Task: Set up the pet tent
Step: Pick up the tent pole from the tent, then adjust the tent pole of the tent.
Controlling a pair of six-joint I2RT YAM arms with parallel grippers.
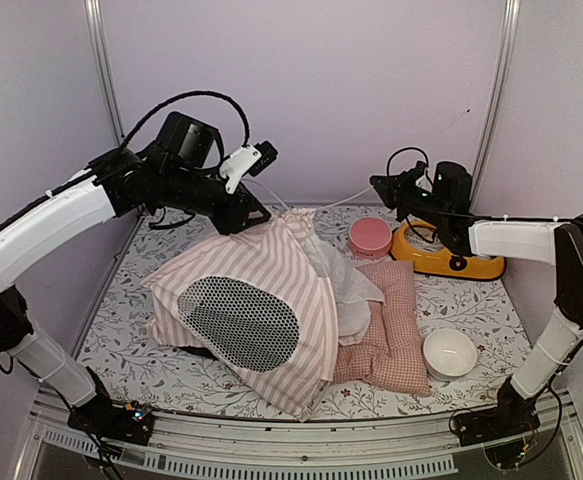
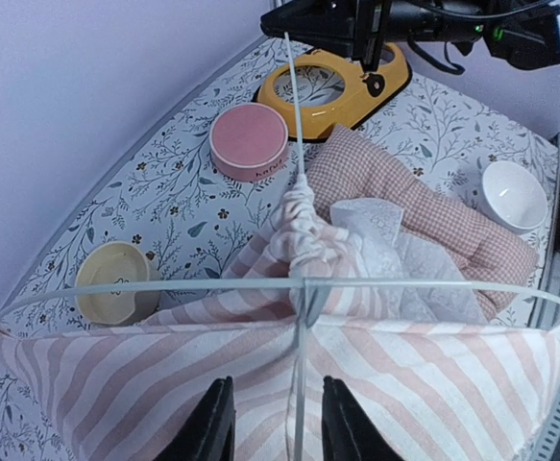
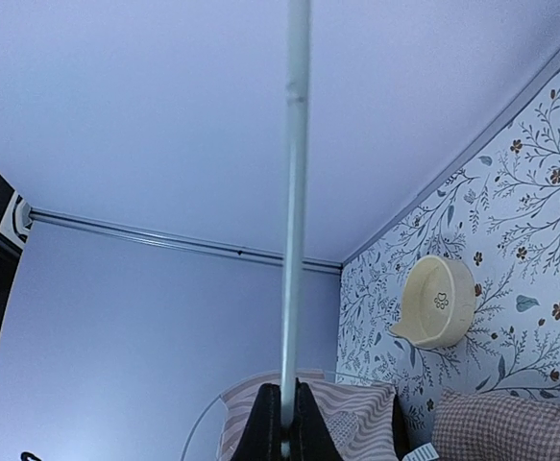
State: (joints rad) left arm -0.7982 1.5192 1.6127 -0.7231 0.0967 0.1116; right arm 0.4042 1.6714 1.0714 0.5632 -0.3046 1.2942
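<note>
Stripes of pink and white cover the pet tent point(image 1: 261, 300). It lies slumped in the middle of the flowery table point(image 1: 131, 350), with its black mesh window point(image 1: 239, 322) facing up.

The left arm climbs from its base at the near left of the tent. It bends at the elbow and reaches across to the tent's back top edge, with the wrist tipped down. The left gripper point(image 2: 278, 427) hangs just over the striped cloth with its two fingers spread apart. A thin white pole point(image 2: 296, 115) runs through the gap between them. I cannot tell if the fingers touch the cloth. A second, bent pole point(image 2: 404, 282) crosses the first one over the top of the tent.

The right arm goes up from the near right of the tent, folds at the elbow and stretches out level toward the back. The right gripper point(image 3: 281, 427) is squeezed tight on the thin white pole, up in the air to the right of the tent's top.

A pink checked cushion point(image 1: 386, 320) lies against the tent's right side. A white bowl point(image 1: 449, 352) sits further right. A pink bowl point(image 1: 370, 237) and a yellow dish point(image 1: 446, 258) sit behind the tent, on its right.
</note>
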